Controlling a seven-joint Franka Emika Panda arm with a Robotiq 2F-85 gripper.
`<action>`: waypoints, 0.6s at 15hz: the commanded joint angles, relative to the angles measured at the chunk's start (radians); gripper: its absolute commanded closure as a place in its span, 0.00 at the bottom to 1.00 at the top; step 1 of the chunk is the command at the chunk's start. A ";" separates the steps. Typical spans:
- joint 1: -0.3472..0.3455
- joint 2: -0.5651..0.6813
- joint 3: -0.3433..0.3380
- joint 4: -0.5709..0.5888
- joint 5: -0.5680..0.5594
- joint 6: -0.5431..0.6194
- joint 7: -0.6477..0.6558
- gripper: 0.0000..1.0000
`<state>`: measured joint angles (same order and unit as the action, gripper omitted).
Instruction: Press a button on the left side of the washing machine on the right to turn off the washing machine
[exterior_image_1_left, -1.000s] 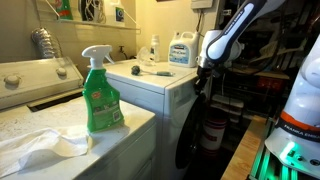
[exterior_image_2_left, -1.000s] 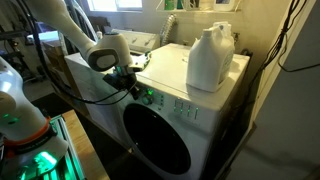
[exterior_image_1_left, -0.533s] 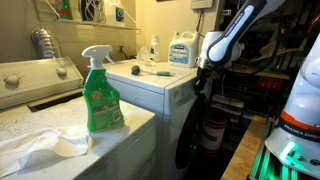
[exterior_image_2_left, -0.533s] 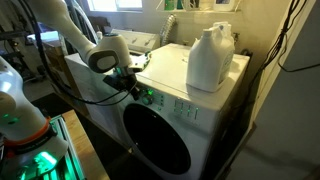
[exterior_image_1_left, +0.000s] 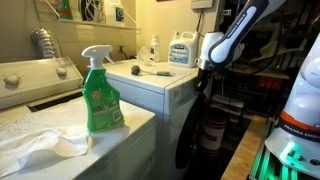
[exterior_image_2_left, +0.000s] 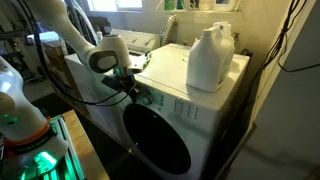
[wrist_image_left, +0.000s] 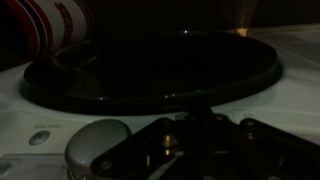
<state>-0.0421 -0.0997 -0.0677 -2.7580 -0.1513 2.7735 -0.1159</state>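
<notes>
White washing machine (exterior_image_2_left: 172, 70), dark round door (exterior_image_2_left: 160, 140) in front | end effector (exterior_image_2_left: 133, 90) at control panel's left end, by unlit display (exterior_image_2_left: 150, 98), angled toward round grey button (wrist_image_left: 97, 145) | apart or together: cannot tell | likely mid-press

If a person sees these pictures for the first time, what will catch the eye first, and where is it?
The green spray bottle stands out in the foreground of an exterior view, beside a crumpled white cloth. In an exterior view, a big white jug stands on the washing machine, above its dark round door. The gripper is at the machine's control panel.
</notes>
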 joint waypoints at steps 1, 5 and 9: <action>0.006 -0.060 0.009 0.008 0.057 -0.268 -0.003 0.93; 0.011 -0.276 -0.010 -0.035 0.151 -0.591 -0.074 0.91; 0.002 -0.475 -0.024 0.005 0.201 -0.929 -0.082 0.52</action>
<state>-0.0376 -0.3842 -0.0696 -2.7341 0.0150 2.0387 -0.1956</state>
